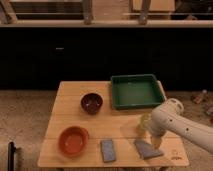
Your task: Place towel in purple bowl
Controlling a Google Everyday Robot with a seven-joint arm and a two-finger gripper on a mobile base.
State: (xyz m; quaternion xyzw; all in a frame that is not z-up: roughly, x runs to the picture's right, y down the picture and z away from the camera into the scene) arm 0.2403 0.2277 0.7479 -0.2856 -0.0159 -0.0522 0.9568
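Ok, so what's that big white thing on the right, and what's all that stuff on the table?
That white thing is a robot's arm. Its gripper, the part it grabs with, is at the arm's end. It is low over the front right corner of the table, close to a grey-blue towel lying flat there. It is not holding anything.

The pictures are all taken by a camera looking down at the wooden table from the front. On the table are also a small purple bowl, a bigger orange bowl, a green tray and a small grey-blue pad. The robot's job is to put the towel in the purple bowl, and it is not in there yet.
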